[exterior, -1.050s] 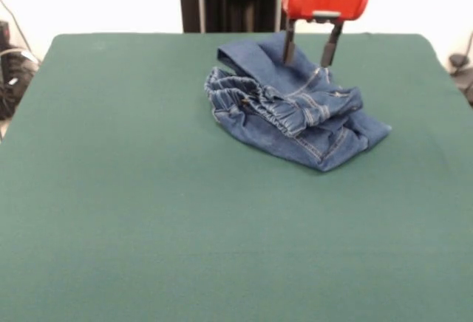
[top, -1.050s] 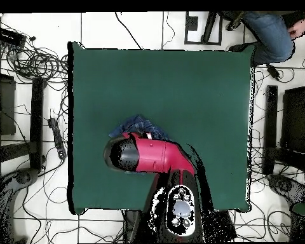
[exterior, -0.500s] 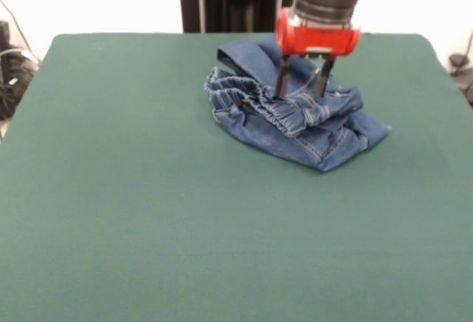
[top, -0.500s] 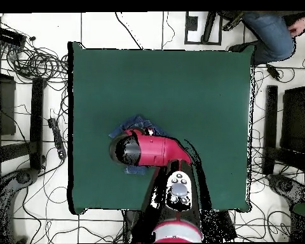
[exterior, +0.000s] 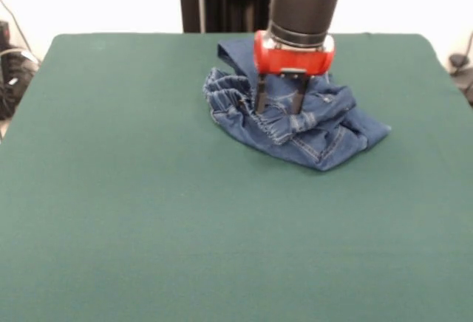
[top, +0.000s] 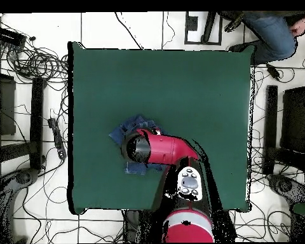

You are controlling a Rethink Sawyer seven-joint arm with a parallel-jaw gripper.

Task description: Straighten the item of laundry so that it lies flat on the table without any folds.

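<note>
The item of laundry [exterior: 325, 126], a small pair of dark blue jeans, lies crumpled in a heap on the far middle of the green table [exterior: 148, 211]. Its gathered waistband is bunched toward the left of the heap. My gripper [exterior: 279, 105] comes down from above with its red head over the heap. It is open, and its two dark fingers [exterior: 260, 97] press into the folds by the waistband. In the overhead view the red arm [top: 161, 148] covers most of the laundry [top: 124, 131]. Only blue edges show beside it on the table [top: 180, 82], and the gripper's fingers are hidden.
Cables and stands lie on the floor around the table [top: 28, 60]. A person's legs [top: 269, 32] show at the overhead view's top right, off the table. Wide bare green surface spreads on all sides of the heap.
The gripper has come down and moved left in the front view, from above the heap's far side into the waistband folds. The fabric under it has bunched slightly.
</note>
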